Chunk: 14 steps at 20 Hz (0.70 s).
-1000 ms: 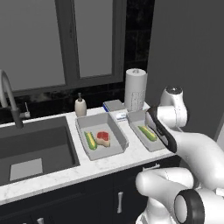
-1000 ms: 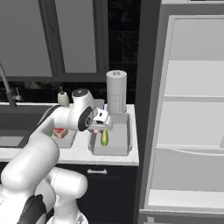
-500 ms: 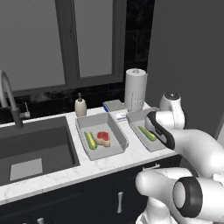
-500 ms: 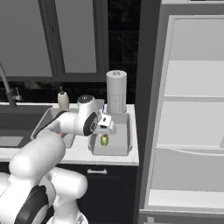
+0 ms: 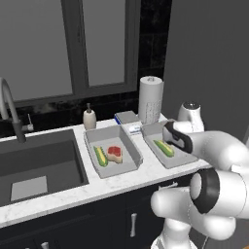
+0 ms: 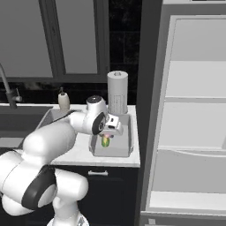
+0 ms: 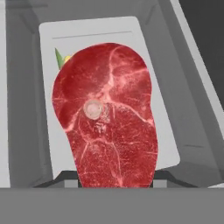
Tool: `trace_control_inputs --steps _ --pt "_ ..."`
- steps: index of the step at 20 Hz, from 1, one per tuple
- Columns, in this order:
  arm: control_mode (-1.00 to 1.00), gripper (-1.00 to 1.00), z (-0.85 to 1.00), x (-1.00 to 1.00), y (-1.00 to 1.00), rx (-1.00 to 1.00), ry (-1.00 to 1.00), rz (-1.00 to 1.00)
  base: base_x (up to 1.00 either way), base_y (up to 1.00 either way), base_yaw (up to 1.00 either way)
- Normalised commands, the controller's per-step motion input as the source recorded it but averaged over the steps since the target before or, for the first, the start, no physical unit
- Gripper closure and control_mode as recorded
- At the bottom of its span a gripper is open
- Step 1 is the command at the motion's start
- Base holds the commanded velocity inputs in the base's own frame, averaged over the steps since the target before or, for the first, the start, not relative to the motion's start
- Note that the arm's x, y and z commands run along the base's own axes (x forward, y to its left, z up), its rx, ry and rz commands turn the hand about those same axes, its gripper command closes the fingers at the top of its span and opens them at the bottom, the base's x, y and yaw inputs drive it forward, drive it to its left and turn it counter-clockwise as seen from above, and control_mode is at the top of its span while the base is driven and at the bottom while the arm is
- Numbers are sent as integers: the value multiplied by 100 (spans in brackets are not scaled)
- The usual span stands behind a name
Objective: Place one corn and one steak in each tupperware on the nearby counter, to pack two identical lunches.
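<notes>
We hold a steak (image 7: 107,118) pinched in the gripper (image 6: 111,131), hanging right over the right tub (image 5: 181,159) on the counter (image 5: 112,185). The corn (image 5: 164,148) already lies in that tub along its length, just peeking out on the steak's far left. Steak's long axis lines up with the tub's, so we judge the drop is straight down. Left tub (image 5: 127,168) has corn (image 5: 100,156) and steak (image 5: 115,152). No readable labels.

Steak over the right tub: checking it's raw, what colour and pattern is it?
Deep red steak with pale marbling and a round bone; clearest in the hand view.
</notes>
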Motion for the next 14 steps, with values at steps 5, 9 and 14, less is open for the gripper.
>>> trace_control_inputs --steps 5,9,14 --pt "-100 100 -25 29 -11 0 1 0 0 0 0" --pt "-100 100 -39 27 -1 0 0 0 0 0 0" --pt "-100 100 -30 25 -2 0 0 0 0 0 0"
